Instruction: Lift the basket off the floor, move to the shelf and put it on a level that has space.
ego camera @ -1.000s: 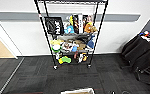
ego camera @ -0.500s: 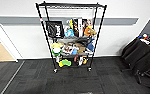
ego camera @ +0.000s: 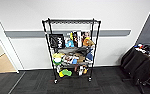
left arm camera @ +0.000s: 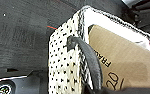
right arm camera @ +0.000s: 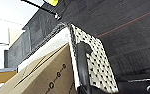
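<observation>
The cream-white woven basket point(left arm camera: 63, 65) hangs above the dark carpet floor point(left arm camera: 21, 32) with a brown cardboard box point(left arm camera: 126, 62) inside it. Its dark handle point(left arm camera: 91, 60) runs taut into my left gripper point(left arm camera: 96, 90), which is shut on it. On the other end of the basket point(right arm camera: 98, 65), the handle point(right arm camera: 82, 65) leads into my right gripper point(right arm camera: 86, 89), also shut. The black wire shelf point(ego camera: 71, 50) stands ahead against the white wall. Its top level point(ego camera: 71, 21) is bare. The lower tiers are crowded with boxes and toys.
A doorway onto tan wooden flooring point(ego camera: 1, 66) opens at the left. Dark chairs with a draped coat point(ego camera: 138, 65) and a cluttered desk stand at the right. One shelf caster point(right arm camera: 56, 16) shows close beyond the basket.
The whole head picture has shifted, so the camera moved: the shelf now sits lower in view and its top tier shows in full. The shelf itself stayed put.
</observation>
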{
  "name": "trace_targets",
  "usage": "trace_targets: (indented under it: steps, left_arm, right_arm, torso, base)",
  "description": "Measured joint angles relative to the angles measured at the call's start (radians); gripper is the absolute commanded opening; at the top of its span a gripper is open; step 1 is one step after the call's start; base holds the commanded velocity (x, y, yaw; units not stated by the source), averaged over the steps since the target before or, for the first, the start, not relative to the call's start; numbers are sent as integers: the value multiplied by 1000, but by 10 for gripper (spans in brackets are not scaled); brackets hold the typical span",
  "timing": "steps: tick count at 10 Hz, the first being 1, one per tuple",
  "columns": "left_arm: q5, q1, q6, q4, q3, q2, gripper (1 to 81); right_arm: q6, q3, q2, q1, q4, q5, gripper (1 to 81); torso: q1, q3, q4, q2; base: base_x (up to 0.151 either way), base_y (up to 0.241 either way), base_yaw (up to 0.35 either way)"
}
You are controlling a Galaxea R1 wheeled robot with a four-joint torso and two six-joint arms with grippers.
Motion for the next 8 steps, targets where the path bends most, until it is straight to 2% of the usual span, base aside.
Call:
trace_targets:
  steps: [2, 8]
  left_arm:
    - [-67, 49, 0, 16, 17, 0, 10]
    - [-88, 60, 0, 21, 122, -28, 10]
  right_arm:
    - [-3, 0, -3, -30, -1, 0, 10]
    - [-6, -14, 31, -81, -26, 26, 10]
  torso:
    - [-1, 10, 0, 0]
    - [-1, 8, 0, 0]
  base:
    - [0, 0, 0]
    - [0, 0, 0]
